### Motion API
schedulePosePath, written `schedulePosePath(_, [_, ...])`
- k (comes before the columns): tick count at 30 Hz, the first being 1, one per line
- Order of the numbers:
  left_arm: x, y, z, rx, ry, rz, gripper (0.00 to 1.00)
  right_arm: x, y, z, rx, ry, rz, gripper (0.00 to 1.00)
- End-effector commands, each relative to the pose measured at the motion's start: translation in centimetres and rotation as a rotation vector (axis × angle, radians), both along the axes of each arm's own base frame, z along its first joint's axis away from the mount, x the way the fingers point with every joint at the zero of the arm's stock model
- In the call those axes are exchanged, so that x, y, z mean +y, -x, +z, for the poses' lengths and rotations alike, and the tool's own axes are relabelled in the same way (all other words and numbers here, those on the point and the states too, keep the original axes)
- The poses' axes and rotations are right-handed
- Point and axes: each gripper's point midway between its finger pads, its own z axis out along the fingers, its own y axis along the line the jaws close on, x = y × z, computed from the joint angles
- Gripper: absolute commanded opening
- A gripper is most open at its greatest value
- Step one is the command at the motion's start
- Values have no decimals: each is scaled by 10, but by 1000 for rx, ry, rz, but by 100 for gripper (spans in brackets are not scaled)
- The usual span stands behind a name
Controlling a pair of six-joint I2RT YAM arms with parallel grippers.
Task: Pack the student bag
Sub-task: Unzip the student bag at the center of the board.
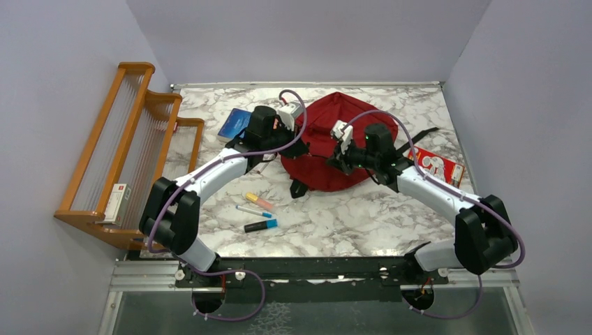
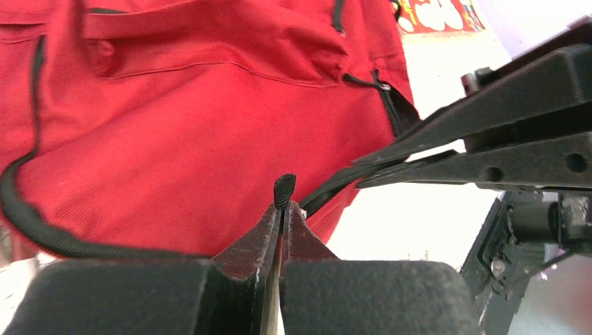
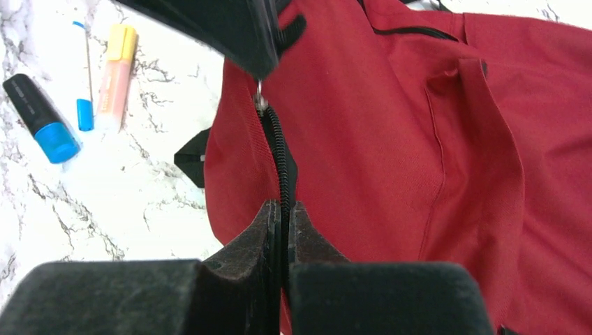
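The student bag [image 1: 335,139], a big red backpack, lies flat at the back middle of the marble table. My left gripper [image 2: 284,208] is shut on a small black zipper pull tab [image 2: 284,188] at the bag's near left edge; from above it sits at the bag's left side [image 1: 293,148]. My right gripper [image 3: 285,206] is shut on the black zipper track [image 3: 280,160] of the bag, just below the slider [image 3: 260,105]. In the top view it is over the bag's middle. The two grippers are close together.
A blue book [image 1: 234,124] lies left of the bag and a red packet [image 1: 438,166] to its right. An orange highlighter [image 1: 259,202], a thin pen [image 1: 253,211] and a blue-capped marker [image 1: 260,225] lie in front. A wooden rack [image 1: 132,146] stands at left.
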Motion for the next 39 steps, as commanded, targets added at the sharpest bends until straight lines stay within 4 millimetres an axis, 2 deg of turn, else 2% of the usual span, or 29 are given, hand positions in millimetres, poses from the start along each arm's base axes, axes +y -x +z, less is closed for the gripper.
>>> schedulePosePath(1, [28, -34, 22, -58, 22, 107, 0, -20, -7, 3, 47, 65, -137, 1])
schedulePosePath(6, [58, -51, 18, -57, -29, 195, 0, -37, -7, -1, 100, 132, -234, 1])
schedulePosePath(9, [76, -66, 19, -50, -34, 277, 0, -45, -5, 3, 112, 134, -290, 1])
schedulePosePath(16, [111, -107, 26, -33, -32, 472, 0, -61, 12, 6, 228, 162, -382, 1])
schedulePosePath(21, [114, -135, 27, -35, -50, 523, 0, -77, 22, 1, 283, 206, -461, 1])
schedulePosePath(26, [99, -147, 27, -32, -27, 458, 0, -89, 33, -5, 347, 275, -495, 1])
schedulePosePath(28, [90, -143, 24, -26, -7, 399, 0, -85, 36, 3, 345, 251, -475, 3])
schedulePosePath(34, [79, -133, 17, -40, 9, 325, 0, -46, 34, 47, 291, 28, -330, 36])
schedulePosePath(39, [69, -126, 23, -37, 48, 260, 0, -11, 26, 71, 323, -120, -240, 48])
